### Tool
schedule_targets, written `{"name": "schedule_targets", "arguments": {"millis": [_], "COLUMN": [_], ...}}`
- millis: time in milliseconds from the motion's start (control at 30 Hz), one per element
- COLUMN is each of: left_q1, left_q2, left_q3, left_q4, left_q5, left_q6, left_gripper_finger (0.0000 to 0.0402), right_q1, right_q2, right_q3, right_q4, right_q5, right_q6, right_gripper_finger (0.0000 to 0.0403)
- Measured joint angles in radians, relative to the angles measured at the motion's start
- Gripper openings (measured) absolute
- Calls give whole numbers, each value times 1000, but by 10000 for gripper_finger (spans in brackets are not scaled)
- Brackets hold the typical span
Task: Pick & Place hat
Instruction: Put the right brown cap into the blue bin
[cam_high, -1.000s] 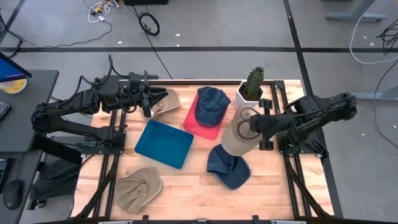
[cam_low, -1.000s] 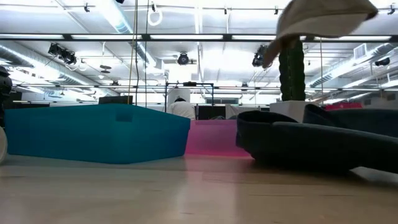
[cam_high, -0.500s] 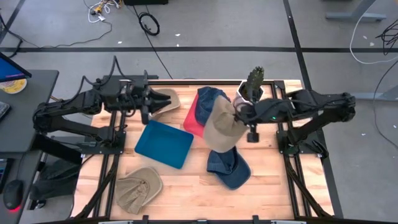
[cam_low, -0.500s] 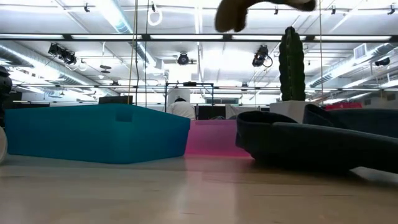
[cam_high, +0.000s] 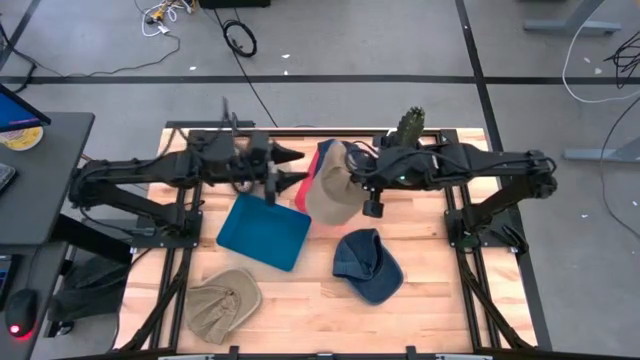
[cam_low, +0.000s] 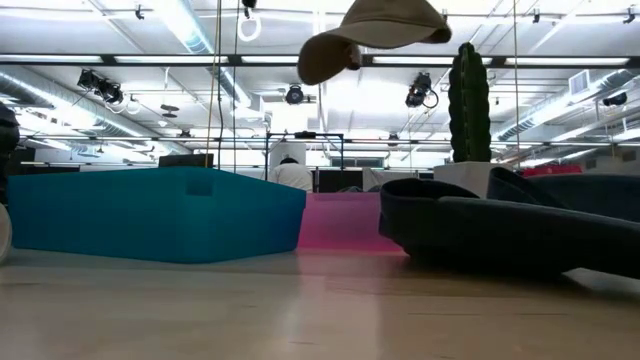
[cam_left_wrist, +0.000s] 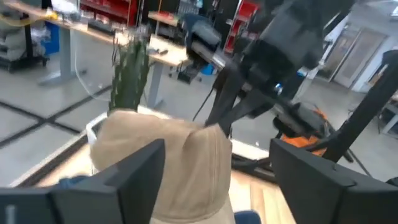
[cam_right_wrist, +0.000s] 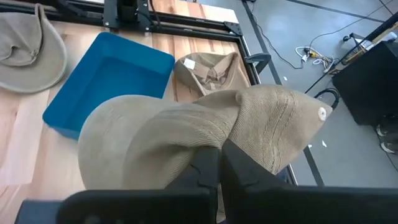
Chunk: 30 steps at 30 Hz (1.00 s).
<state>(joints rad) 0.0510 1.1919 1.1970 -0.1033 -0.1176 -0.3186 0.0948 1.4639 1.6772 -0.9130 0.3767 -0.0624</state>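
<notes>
Tan hat (cam_high: 330, 193) hangs in the air above the table (cam_high: 300, 300), over the pink tray (cam_high: 300, 190) near the back middle; we see it held well clear of the surface in the low view (cam_low: 375, 30), brim drooping to one side. Right tool (cam_high: 352, 165) is clenched on the hat's fabric: in the right wrist view its dark fingers (cam_right_wrist: 214, 171) pinch a fold of the cloth, crown and button visible (cam_right_wrist: 249, 124). Left tool (cam_high: 292, 170) reaches in from the opposite side, just beside the hat; in the left wrist view its two fingers (cam_left_wrist: 137, 168) stand spread apart with the hat (cam_left_wrist: 168, 162) between them, not touching that we can tell.

Around it we note a blue tray (cam_high: 263, 231) just left of the pink one. A dark blue cap (cam_high: 368, 265) lies on the table in front of the hat, right of the blue tray. Another tan hat (cam_high: 222, 300) rests near the front left corner. A cactus in a white pot (cam_high: 408, 130) stands at the back right, and another blue cap (cam_high: 325, 152) peeks out behind the held hat.
</notes>
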Motion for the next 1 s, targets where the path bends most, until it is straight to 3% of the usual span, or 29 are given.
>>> {"name": "schedule_targets", "arguments": {"millis": [167, 400, 800, 1000], "left_q1": [1, -6, -15, -18], "left_q2": [63, 99, 136, 137], "left_q3": [-1, -1, 0, 0], "left_q4": [-1, -1, 28, 41], "left_q5": [0, -17, -236, -245], "left_q6": [-42, -9, 144, 229], "left_gripper_finger": [329, 332, 332, 332], "right_q1": [-13, -47, -63, -63], "right_q2": [39, 53, 53, 53], "right_q3": [0, 0, 0, 0], "right_q4": [71, 97, 189, 208], "right_q5": [20, 27, 27, 24], "right_q6": [4, 75, 136, 137], "right_gripper_finger": [0, 0, 0, 0]}}
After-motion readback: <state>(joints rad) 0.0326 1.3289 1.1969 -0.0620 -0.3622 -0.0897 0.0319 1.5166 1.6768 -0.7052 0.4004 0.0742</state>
